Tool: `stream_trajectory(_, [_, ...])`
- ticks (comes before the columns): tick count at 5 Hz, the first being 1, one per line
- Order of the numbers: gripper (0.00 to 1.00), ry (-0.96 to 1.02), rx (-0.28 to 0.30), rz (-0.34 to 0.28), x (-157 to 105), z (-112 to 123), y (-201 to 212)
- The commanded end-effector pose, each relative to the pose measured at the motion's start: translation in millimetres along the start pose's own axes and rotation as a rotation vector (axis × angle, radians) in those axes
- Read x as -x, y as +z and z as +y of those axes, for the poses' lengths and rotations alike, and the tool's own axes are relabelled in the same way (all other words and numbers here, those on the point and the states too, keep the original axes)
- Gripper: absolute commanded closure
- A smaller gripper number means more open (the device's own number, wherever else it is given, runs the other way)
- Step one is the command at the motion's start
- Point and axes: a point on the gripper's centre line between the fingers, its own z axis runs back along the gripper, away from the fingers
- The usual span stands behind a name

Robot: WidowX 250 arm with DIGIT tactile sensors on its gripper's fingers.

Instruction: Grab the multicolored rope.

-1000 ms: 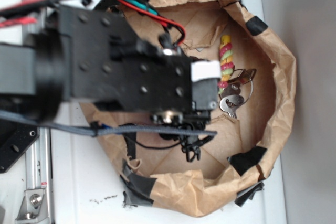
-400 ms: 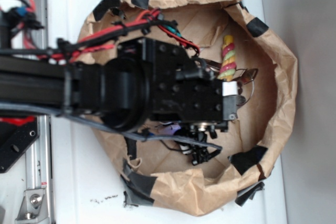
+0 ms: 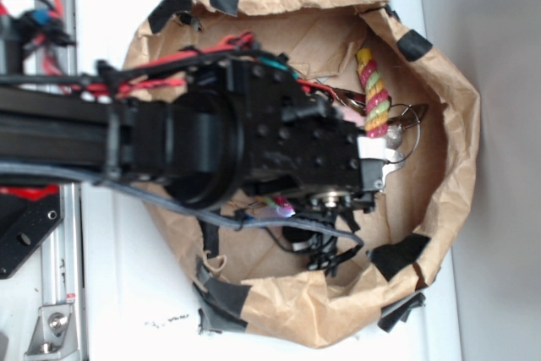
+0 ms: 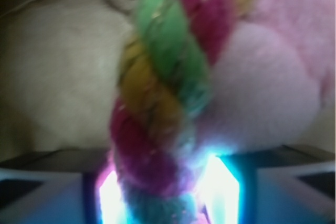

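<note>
The multicolored rope, twisted yellow, red-pink and green, lies inside the brown paper bowl at its right. My gripper reaches in from the left over the rope's lower end. In the wrist view the rope runs up from between the two glowing fingers, filling the gap, and both pads press against it; the gripper is shut on it. In the exterior view a pale pink toy lies against the rope's left side.
A metal key ring with keys lies just right of the rope. The bowl's crumpled walls, patched with black tape, rise all around. The arm and its cables cover the bowl's left half. A metal rail runs at the left.
The arm has moved right and down into the bowl, bringing the fingers around the rope's lower end. The rope has tilted slightly and shifted right.
</note>
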Motion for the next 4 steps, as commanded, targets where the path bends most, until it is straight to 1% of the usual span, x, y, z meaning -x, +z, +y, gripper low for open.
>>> stream_trajectory(1, [1.0,-0.121,0.014,-0.174,2.8,-11.6,68.6])
stream_trajectory(2, [1.0,-0.16,-0.055,-0.285,-0.5,10.0,121.1])
stream_trajectory(3, [1.0,-0.173,-0.081,-0.292,-0.9,34.0,175.2])
stream_trajectory(4, [1.0,-0.201,-0.048,-0.203,3.1,31.7,192.2])
